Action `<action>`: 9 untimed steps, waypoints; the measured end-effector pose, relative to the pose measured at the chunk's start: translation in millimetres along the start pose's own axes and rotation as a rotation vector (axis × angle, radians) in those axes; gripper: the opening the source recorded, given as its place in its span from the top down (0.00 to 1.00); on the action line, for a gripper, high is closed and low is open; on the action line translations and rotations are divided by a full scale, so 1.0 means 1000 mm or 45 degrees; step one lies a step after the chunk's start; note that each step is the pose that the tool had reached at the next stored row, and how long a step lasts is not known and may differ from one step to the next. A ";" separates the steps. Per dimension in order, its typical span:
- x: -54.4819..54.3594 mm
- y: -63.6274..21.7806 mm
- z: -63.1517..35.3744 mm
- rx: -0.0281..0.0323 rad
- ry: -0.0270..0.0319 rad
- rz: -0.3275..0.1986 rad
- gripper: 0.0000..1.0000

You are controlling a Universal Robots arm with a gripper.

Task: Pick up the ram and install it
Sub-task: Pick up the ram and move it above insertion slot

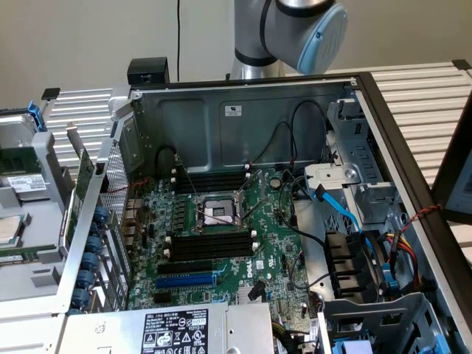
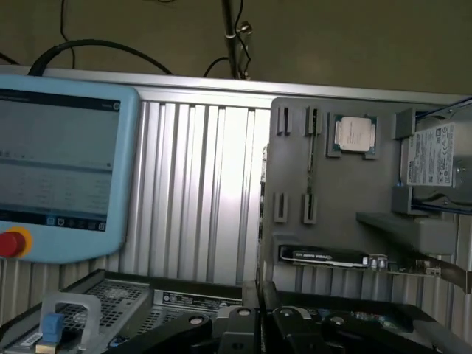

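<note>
The ram (image 2: 311, 166), one thin stick (seen edge-on), is standing in the one grey rack (image 1: 33, 279) at the exterior frame's left, beside one processor (image 2: 354, 135). The gripper (image 2: 258, 324) is hanging well apart from it; I cannot tell how open it is.

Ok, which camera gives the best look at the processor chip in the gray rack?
The wrist view. The processor chip sits whole and face-on in the gray rack, its metal lid plain. The exterior view catches part of it, cut off at that view's left edge.
</note>
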State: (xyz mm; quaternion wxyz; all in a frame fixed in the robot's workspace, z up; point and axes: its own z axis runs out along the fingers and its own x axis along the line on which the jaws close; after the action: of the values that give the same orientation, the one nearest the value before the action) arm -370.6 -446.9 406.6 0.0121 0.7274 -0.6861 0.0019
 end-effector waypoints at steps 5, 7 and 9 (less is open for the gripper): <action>0.003 -0.0226 -0.0057 -0.0040 0.0000 0.000 0.87; 0.004 -0.0315 -0.0068 -0.0048 0.0000 0.000 0.87; 0.005 -0.0406 -0.0079 -0.0055 0.0000 0.000 0.87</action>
State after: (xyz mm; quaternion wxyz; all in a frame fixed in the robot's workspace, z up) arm -329.7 -449.8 414.0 0.0136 0.7274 -0.6861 0.0004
